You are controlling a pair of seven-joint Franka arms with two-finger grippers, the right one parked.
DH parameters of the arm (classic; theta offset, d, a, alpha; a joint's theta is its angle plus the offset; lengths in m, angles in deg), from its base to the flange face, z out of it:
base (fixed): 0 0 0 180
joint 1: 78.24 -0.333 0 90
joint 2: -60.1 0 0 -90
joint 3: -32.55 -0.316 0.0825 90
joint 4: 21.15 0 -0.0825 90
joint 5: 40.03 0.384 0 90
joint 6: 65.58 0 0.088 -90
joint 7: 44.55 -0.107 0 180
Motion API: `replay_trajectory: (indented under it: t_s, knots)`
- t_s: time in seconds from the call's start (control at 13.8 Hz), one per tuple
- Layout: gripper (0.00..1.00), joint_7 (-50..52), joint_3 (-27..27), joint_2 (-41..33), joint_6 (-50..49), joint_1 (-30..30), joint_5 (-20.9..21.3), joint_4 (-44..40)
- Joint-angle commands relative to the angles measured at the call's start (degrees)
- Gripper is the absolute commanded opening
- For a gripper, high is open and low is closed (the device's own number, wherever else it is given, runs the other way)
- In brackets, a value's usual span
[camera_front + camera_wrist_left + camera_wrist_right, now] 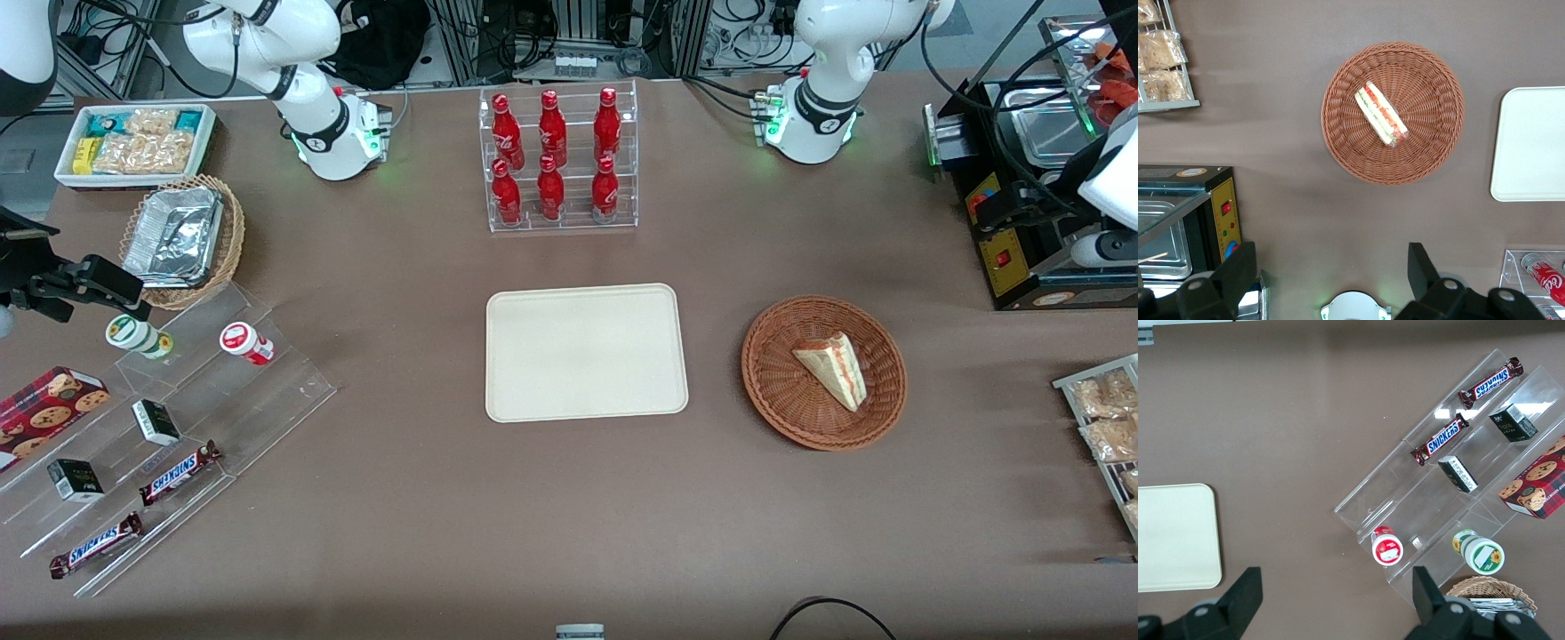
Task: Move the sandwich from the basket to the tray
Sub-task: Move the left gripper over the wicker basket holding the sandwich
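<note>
The sandwich [831,369] is a pale bread wedge with red and green filling. It lies in the reddish-brown wicker basket [773,391] toward the working arm's end of the table. The cream tray [587,351] lies flat and empty beside the basket, mid-table. In the left wrist view, my left gripper [1331,267] is open and empty, held high above the bare table between the arm's base and the basket [1431,140]. The sandwich [1381,115] and a part of the tray [1531,143] show there too. The tray's corner also shows in the right wrist view [1171,537].
A clear rack of red bottles [560,160] stands farther from the camera than the tray. A black oven [1022,231] and a wire rack of snack packets [1107,427] flank the basket. A stepped acrylic display [178,418], a tan basket with foil [182,240] and a white bin [133,142] stand toward the parked arm's end.
</note>
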Motion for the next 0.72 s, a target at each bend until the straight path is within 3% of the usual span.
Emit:
replay_trajectory:
  t_s: [0.0,0.36,0.65]
  knots:
    - [1.00,-1.60,0.85,0.46,0.02,-1.29,-0.66,-0.98]
    - [1.00,-0.29,0.93,2.92,1.15,-1.20,-0.22,2.79]
    - [1.00,4.52,1.11,2.66,13.44,-0.76,-0.22,14.56]
